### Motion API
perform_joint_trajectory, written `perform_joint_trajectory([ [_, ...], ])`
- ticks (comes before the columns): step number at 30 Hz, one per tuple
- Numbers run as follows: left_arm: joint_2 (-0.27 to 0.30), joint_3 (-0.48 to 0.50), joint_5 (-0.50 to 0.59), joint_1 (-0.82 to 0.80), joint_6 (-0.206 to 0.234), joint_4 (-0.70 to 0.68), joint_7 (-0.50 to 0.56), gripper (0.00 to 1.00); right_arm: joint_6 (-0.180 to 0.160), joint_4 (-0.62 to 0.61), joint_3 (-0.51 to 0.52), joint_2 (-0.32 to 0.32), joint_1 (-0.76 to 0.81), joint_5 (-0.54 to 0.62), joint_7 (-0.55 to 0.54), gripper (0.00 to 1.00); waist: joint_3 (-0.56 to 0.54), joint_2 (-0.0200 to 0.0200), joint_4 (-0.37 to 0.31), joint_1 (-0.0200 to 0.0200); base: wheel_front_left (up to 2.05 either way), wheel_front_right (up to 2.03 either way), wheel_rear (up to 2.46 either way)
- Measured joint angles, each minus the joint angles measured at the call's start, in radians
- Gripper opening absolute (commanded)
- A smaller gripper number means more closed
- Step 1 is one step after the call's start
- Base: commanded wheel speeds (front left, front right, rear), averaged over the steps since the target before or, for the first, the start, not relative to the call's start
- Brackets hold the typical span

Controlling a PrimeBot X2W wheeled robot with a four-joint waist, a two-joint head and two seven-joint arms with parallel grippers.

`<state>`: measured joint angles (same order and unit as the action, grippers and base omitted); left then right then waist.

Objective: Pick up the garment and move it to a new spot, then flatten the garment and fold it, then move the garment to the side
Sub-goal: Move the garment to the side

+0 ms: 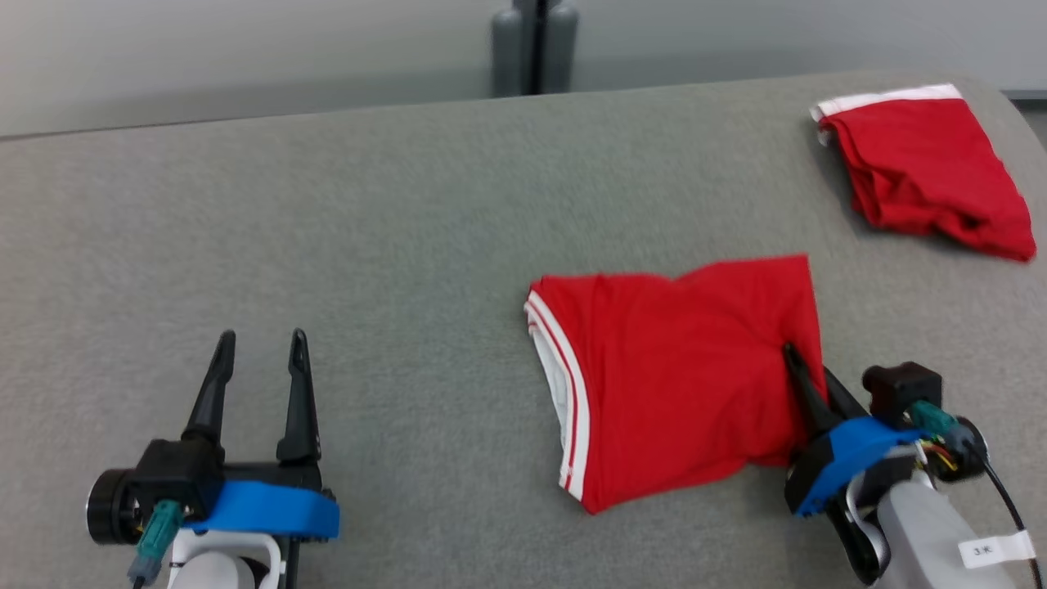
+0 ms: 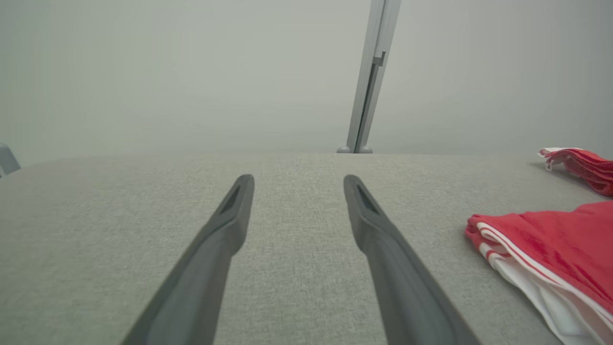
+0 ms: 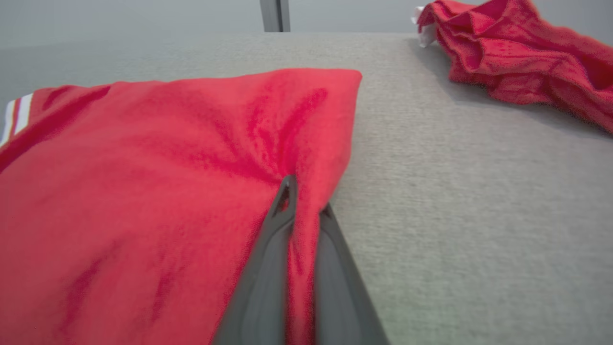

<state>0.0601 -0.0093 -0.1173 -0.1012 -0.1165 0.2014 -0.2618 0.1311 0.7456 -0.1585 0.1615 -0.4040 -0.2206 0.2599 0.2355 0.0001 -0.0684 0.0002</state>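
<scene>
The garment (image 1: 671, 368) is a red piece with a white-striped hem, folded and lying flat at the centre right of the grey surface. My right gripper (image 1: 806, 368) is shut on its right edge, pinching a ridge of red cloth (image 3: 301, 225) between the two dark fingers (image 3: 268, 258). Creases in the garment (image 3: 167, 191) run toward that pinch. My left gripper (image 1: 260, 339) is open at the lower left, well away from the cloth, with bare fabric surface between its fingers (image 2: 215, 239). The garment's striped hem (image 2: 536, 258) shows at the right edge of the left wrist view.
A second red garment (image 1: 928, 168) with a white band lies crumpled at the far right corner, also seen as a red heap (image 3: 517, 62). The grey fabric surface (image 1: 327, 229) stretches wide to the left. A grey post (image 1: 536, 45) stands behind the far edge.
</scene>
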Motion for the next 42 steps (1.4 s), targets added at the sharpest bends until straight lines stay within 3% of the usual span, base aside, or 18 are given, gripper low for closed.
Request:
perform_joint_trajectory([
  [6, 0.019, -0.005, 0.011, -0.049, -0.005, -0.014, 0.0, 1.0, 0.0, -0.059, 0.071, 0.016, 0.003, 0.011, 0.001, 0.0, 0.061, 0.0, -0.102, -0.0001, 0.0, 0.0, 0.0],
  [12, 0.04, -0.016, 0.015, -0.097, -0.007, -0.023, 0.0, 1.0, 0.0, -0.112, 0.108, 0.01, 0.014, 0.029, 0.001, 0.0, 0.114, 0.0001, -0.147, 0.0, 0.0, 0.0, 0.0],
  [19, 0.055, -0.026, 0.013, -0.115, -0.008, -0.026, 0.0, 1.0, 0.0, -0.195, 0.092, 0.01, -0.017, 0.072, 0.002, 0.0, 0.137, 0.0, -0.143, -0.0001, 0.0, 0.0, 0.0],
  [26, 0.053, -0.03, 0.012, -0.142, -0.008, -0.037, 0.0, 1.0, 0.0, -0.259, 0.009, 0.06, -0.2, 0.109, -0.034, 0.0, 0.167, 0.0001, -0.105, -0.0001, 0.0, 0.0, 0.0],
  [35, 0.049, -0.04, 0.005, -0.188, -0.009, -0.052, 0.0, 1.0, 0.0, -0.222, -0.014, 0.19, -0.453, 0.091, -0.125, 0.0, 0.236, 0.0002, -0.049, 0.0, 0.0, 0.0, 0.0],
  [42, 0.063, -0.039, 0.005, -0.198, -0.009, -0.073, 0.0, 1.0, 0.0, -0.165, 0.009, 0.356, -0.529, 0.055, -0.191, 0.0, 0.295, 0.0001, -0.034, 0.0, 0.0, 0.0, 0.0],
])
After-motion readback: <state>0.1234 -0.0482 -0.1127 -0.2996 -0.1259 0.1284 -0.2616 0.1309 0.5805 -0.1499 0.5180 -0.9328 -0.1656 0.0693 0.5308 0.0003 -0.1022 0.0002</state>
